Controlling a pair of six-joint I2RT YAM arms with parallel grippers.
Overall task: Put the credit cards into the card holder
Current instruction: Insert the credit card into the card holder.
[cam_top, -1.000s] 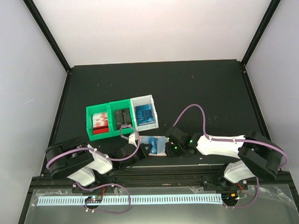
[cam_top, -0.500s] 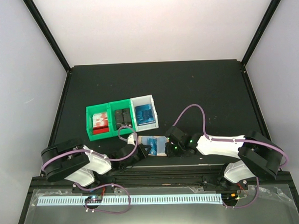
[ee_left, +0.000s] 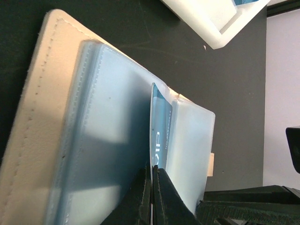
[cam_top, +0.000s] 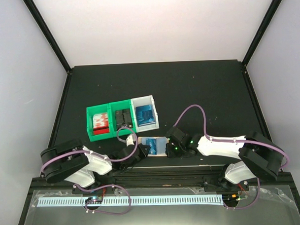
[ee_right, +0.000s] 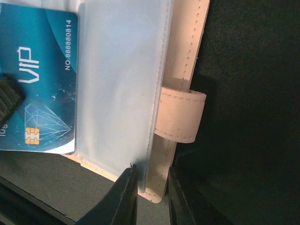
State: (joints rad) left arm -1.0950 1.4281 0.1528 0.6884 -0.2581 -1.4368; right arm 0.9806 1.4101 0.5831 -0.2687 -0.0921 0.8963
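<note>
Currently the left gripper (ee_left: 152,194) pinches a blue credit card (ee_left: 160,133) edge-on against the open card holder (ee_left: 42,117). Right gripper (ee_right: 151,197) clamps the holder's corner; a misaligned push could buckle the sleeve

Beige card holder (ee_right: 180,70) lies open, a blue VIP card (ee_right: 40,79) seemingly half inside its sleeve.

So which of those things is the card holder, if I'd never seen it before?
Start at the row of three small bins on the black table. Just in front of the white bin, between the two grippers, lies the card holder: a flat tan wallet lying open, with clear plastic sleeves and a blue card on it. Unlike the bins, it is soft, stitched and tan.
</note>
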